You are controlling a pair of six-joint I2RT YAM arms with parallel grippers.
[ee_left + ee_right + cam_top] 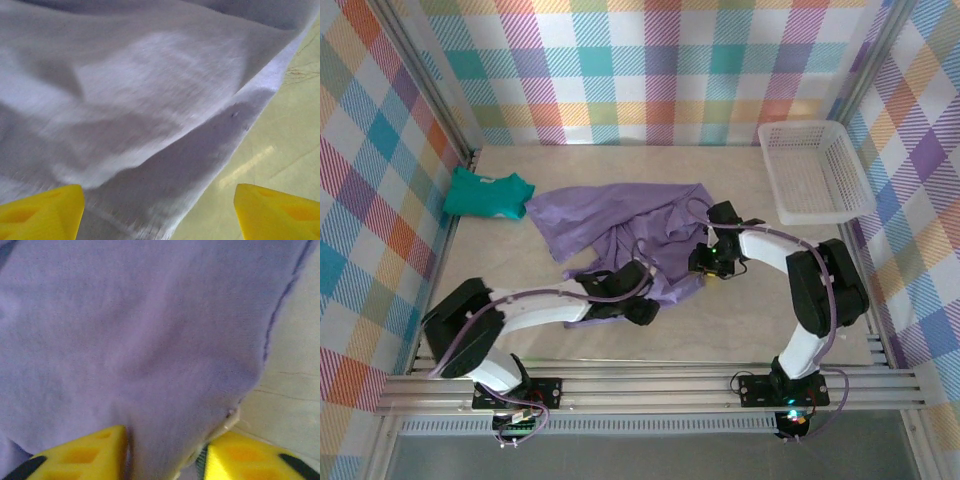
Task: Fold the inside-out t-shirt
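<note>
The lavender inside-out t-shirt (620, 215) sprawls crumpled on the counter (720, 330), left of the white basket (820, 170). Right fingers (85, 455) stand narrow, closing on a fold of purple cloth between them. Left fingers (40, 215) are spread wide, low over the shirt's edge and gripping nothing, pale counter showing alongside.

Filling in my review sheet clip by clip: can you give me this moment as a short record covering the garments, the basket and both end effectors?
t-shirt: lavender, crumpled mid-table, not yet folded
teal garment: folded, far left, beside the shirt's left edge
basket: white, far right corner
left end effector: open, at the shirt's near edge
right end effector: at the shirt's right side, fabric between its fingers; grip uncertain
</note>
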